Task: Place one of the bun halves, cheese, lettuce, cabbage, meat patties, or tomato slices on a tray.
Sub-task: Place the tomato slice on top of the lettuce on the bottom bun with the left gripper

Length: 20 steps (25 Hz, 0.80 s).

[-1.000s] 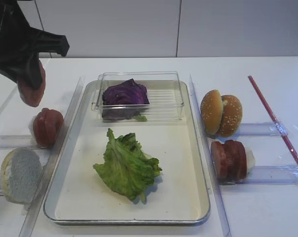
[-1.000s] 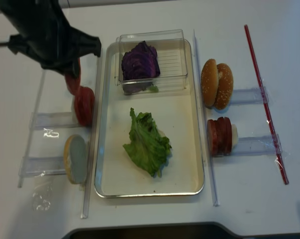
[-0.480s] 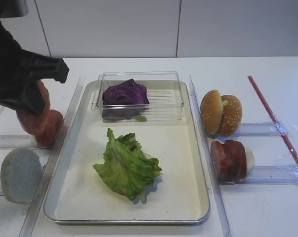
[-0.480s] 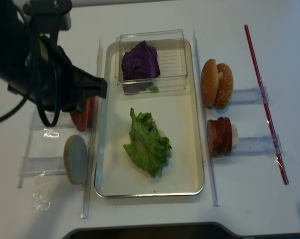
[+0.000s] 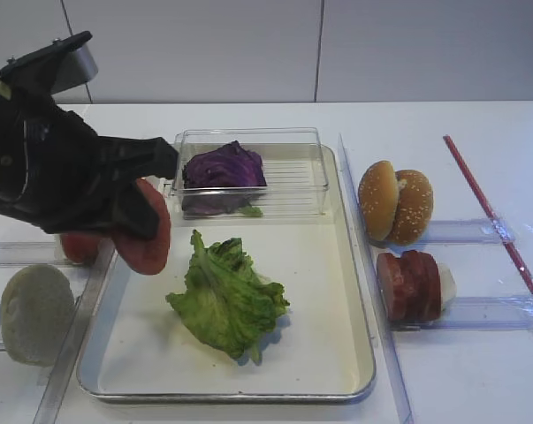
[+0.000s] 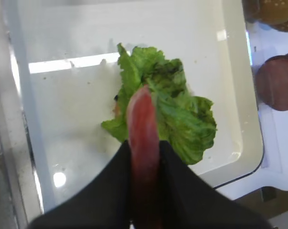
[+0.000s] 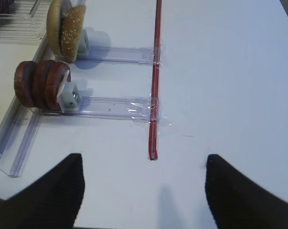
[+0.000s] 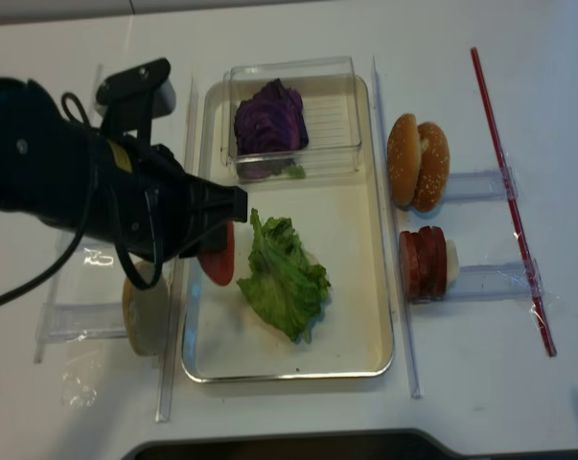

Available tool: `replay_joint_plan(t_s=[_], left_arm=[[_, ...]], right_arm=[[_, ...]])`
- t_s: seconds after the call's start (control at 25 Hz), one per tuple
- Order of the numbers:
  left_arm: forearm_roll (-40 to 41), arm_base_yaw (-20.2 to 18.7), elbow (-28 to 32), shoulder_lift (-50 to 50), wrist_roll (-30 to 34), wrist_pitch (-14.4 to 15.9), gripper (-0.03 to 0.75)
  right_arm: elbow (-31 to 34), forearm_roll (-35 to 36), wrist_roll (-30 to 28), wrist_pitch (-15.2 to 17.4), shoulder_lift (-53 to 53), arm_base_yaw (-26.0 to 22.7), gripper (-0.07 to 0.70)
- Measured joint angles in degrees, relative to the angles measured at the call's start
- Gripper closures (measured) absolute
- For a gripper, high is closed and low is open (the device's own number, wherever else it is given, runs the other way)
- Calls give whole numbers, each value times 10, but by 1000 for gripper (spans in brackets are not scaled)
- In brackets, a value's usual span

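My left gripper (image 5: 135,225) is shut on a red tomato slice (image 5: 149,237), held upright on edge above the left side of the silver tray (image 5: 354,265). In the left wrist view the slice (image 6: 143,124) stands between the black fingers (image 6: 177,171), just in front of the green lettuce (image 6: 184,114) lying on the tray floor (image 6: 72,105). A second tomato slice (image 5: 76,248) stays in the left rack. Purple cabbage (image 5: 224,166) sits in a clear box. Bun halves (image 5: 395,202) and meat patties (image 5: 409,285) stand on the right. My right gripper (image 7: 144,191) is open over bare table. No cheese shows.
The clear plastic box (image 5: 301,181) takes up the tray's far end. A single bun half (image 5: 34,314) rests in the left clear rack (image 5: 5,252). A red strip (image 7: 155,71) lies taped across the right racks (image 7: 115,107), just ahead of my right gripper.
My left arm has carried the tomato slice from above the left rack rightward and down, over the tray's left edge beside the lettuce. Nothing else has moved.
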Motion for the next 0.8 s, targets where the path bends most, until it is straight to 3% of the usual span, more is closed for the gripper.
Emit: replay_joint_plan(t_s=[0.16,0.32,0.8], left_arm=[[-26,0,2,0,20,-33,601],[-74,0,2,2,61,-46,601],[-311,1,8,78,268,-38,601]], right_arm=[[0,0,0,0,0,0,69],[0,0,0,0,0,0,69],[0,0,0,0,0,0,69]])
